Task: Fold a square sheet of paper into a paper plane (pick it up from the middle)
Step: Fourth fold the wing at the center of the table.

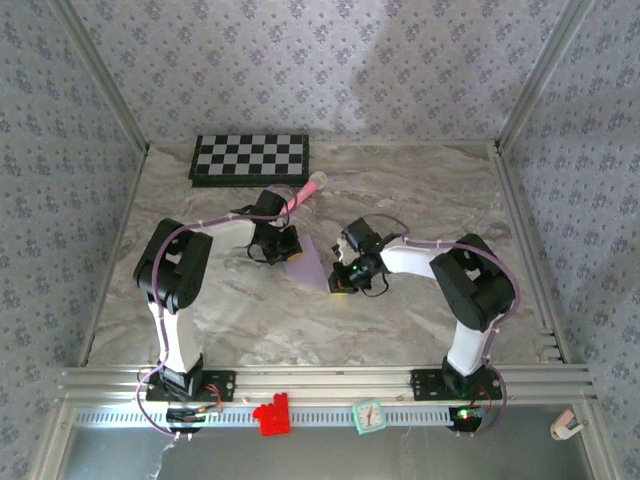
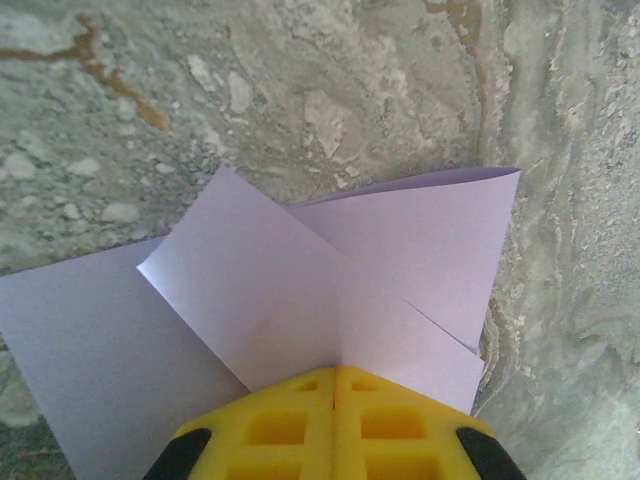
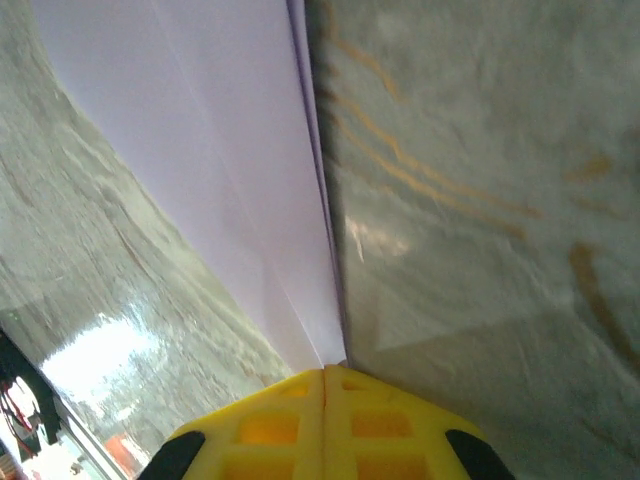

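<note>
While part-folded paper [image 1: 308, 266] rests on table [image 1: 420, 200], left fingers [image 2: 285, 425], right fingers [image 3: 280, 425] each clamped on paper.

Nothing legible anywhere: no words, labels, brands or numbers. The small clock [image 1: 369, 416] on the rail [image 1: 320, 381] at 6 o'clock shows a dial (its marks too small to make out). The paper [image 2: 300, 300] is plain, both faces seen from the wrists.
</note>
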### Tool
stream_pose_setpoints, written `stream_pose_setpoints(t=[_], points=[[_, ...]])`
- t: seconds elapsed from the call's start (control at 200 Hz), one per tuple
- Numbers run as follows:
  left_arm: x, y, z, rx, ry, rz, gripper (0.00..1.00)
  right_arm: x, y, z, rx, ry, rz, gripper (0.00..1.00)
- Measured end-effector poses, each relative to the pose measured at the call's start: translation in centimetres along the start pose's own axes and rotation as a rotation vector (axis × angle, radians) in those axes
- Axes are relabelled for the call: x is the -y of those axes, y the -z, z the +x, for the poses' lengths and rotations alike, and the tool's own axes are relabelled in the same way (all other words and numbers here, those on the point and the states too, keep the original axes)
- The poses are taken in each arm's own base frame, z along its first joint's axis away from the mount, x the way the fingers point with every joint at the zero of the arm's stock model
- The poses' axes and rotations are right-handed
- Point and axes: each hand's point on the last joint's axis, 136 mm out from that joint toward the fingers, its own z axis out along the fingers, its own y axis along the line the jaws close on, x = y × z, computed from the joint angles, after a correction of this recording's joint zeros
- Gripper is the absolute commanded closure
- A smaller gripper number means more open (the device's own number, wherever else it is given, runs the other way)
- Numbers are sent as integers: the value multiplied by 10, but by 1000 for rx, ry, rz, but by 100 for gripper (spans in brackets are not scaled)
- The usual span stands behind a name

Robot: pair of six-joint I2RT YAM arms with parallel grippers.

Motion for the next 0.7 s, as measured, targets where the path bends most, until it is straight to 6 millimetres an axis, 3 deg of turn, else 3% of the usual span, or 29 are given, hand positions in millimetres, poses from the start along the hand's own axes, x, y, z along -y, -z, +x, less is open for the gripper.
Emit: stream_pose_setpoints(t=[0.26,0.435,0.54,0.7], points=[[3,1,0,-8,-3,7,92,8,13,23,-8,-10,33,89],[9,10,-1,1,-5,16,77,-12,38,-3,128,18,-11,77],[27,35,-9,52,-17,61,62,-21,46,-30,212,16,-46,73],[46,96,-33,190,9,173,44,-25,44,-66,274,6,-78,64]])
